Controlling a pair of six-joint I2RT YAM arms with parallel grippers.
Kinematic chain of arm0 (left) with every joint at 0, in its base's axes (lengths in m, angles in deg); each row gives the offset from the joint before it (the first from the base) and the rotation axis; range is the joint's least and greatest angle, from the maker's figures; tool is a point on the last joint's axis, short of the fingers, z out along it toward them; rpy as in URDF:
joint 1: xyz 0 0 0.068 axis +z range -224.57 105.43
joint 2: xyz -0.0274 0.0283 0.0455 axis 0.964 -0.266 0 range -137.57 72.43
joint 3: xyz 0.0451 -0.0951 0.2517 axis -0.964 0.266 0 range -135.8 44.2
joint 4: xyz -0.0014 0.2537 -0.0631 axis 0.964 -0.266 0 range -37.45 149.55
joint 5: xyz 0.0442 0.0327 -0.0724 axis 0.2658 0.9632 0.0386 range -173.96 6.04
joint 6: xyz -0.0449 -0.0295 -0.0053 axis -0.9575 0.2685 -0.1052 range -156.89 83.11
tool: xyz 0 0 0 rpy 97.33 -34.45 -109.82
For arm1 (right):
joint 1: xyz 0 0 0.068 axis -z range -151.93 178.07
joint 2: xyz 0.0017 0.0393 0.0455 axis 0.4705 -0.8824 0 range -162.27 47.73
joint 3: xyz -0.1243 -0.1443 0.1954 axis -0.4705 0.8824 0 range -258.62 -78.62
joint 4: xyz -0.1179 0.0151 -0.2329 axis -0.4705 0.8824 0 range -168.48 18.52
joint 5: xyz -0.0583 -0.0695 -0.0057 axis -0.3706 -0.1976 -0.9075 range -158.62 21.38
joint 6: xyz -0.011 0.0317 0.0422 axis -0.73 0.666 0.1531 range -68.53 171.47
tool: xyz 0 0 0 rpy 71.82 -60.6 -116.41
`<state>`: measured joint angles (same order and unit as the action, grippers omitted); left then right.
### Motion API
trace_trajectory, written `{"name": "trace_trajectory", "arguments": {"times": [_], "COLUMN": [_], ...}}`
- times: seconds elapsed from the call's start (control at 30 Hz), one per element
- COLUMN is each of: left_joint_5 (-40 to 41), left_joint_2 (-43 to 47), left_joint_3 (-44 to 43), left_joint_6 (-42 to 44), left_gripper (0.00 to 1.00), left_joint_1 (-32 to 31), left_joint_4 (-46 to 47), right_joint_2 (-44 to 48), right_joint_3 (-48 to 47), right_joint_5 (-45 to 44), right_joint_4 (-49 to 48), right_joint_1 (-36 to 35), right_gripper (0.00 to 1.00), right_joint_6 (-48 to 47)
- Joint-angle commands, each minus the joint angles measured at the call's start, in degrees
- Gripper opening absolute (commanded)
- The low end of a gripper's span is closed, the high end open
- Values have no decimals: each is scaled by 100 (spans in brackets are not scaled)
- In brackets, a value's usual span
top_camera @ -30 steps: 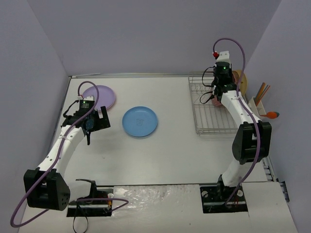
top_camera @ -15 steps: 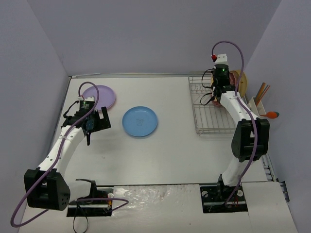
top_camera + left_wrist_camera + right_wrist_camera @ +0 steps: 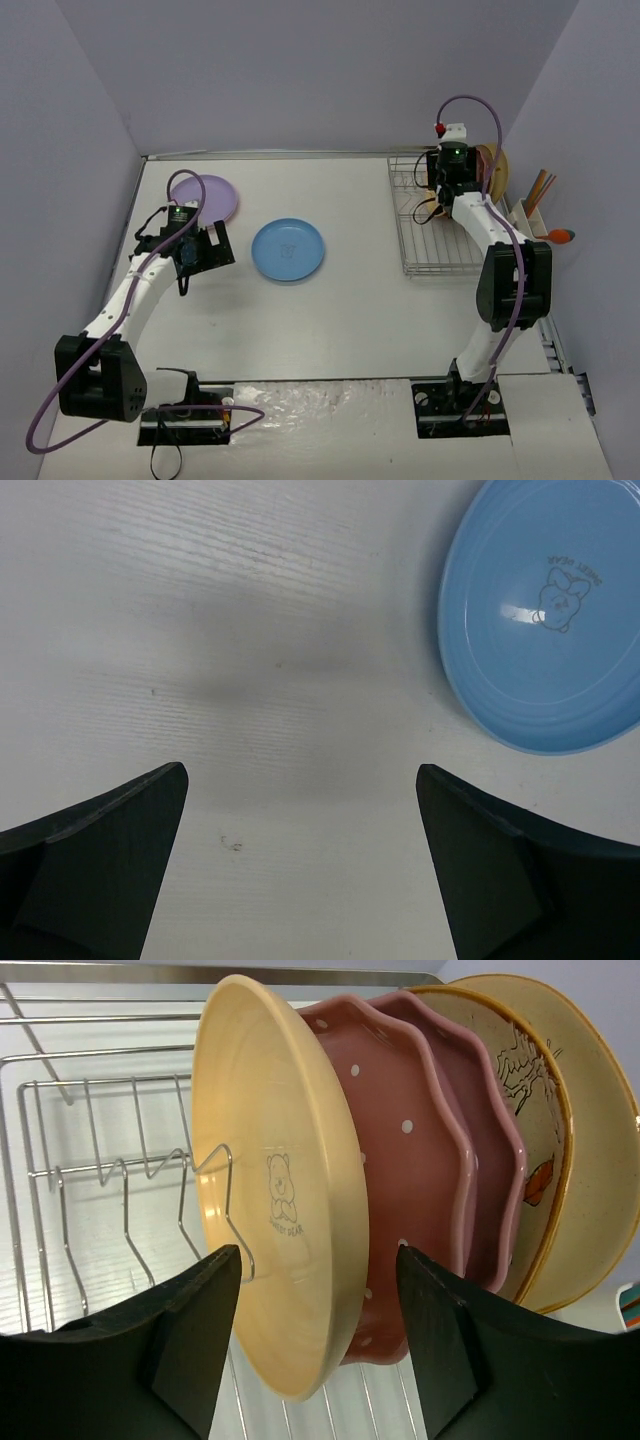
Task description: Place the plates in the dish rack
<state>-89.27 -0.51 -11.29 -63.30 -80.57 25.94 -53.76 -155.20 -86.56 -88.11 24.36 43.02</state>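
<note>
L gripper (image 3: 300, 768): fingers spread wide, holding nothing.
R gripper (image 3: 318, 1251): fingers apart, either side of yellow plate (image 3: 270, 1160).
dish rack (image 3: 425, 250): right of frame; yellow, pink plates (image 3: 400, 1160) and tan plates (image 3: 520, 1090) upright.
blue plate (image 3: 288, 250): flat, centre.
lilac plate (image 3: 205, 198): upper left.

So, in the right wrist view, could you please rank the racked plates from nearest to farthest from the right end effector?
1. yellow plate, leftmost.
2. pink dotted plate, behind it.
3. second pink plate, further right.
4. tan printed plate, right.
5. outer tan plate, far right.

Plates (image 3: 400, 1130) fill rack (image 3: 425, 255) far end; rest free
</note>
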Motion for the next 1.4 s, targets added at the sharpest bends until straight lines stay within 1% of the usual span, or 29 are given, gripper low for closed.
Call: {"name": "trace_trajectory", "arguments": {"times": [0.0,0.1,0.2,0.23,0.3,0.4,0.5,0.57,0.7,0.87,0.93,0.97,1.0,1.03,1.07,1.17,1.23,1.3,1.37], "left_joint_5": [-238,-260,-217,-221,-244,-184,-197,-239,-363,-165,-126,-112,-110,-105,-102,-115,-159,-181,-280], "left_joint_2": [-316,-655,-1126,-1260,-1534,-1986,-2411,-2660,-3065,-3278,-3251,-3244,-3207,-3179,-3157,-3081,-2973,-2856,-2613], "left_joint_3": [-305,-401,-584,-650,-790,-1078,-1342,-1447,-1618,-1763,-1690,-1662,-1578,-1501,-1442,-1321,-1235,-1210,-1109], "left_joint_6": [-425,-641,-888,-950,-1055,-1182,-1375,-1485,-1820,-2052,-2110,-2144,-2163,-2192,-2212,-2215,-2163,-2105,-2079], "left_gripper": [97,97,97,97,97,96,93,92,86,69,57,53,42,34,28,15,3,0,0], "left_joint_1": [-139,-282,-435,-491,-565,-677,-761,-808,-881,-1034,-1081,-1095,-1096,-1102,-1105,-1105,-1105,-1105,-1102], "left_joint_4": [220,277,319,344,395,425,446,516,696,619,638,652,675,695,710,719,668,601,613], "right_joint_2": [1121,1634,2250,2408,2726,3267,3701,3981,4314,4672,4731,4766,4770,4765,4748,4674,4633,4532,4361], "right_joint_3": [-9,40,176,325,600,975,1434,1768,2364,2831,2908,2950,2977,3002,3026,3091,3160,3289,3348], "right_joint_5": [350,624,1137,1309,1671,2462,3092,3366,3621,3789,3800,3813,3852,3900,3942,4030,4099,4176,4329], "right_joint_4": [-66,97,206,217,225,210,165,154,154,154,163,163,156,149,140,72,-38,-232,-405], "right_joint_1": [4,-15,-77,-78,-84,-123,-160,-174,-201,-271,-280,-280,-287,-304,-324,-398,-483,-535,-622], "right_gripper": [73,85,97,98,100,100,100,100,100,100,100,100,100,100,100,100,100,100,100], "right_joint_6": [409,766,1408,1616,2043,2630,3024,3149,3316,3499,3466,3472,3495,3509,3522,3574,3737,3878,4086]}}
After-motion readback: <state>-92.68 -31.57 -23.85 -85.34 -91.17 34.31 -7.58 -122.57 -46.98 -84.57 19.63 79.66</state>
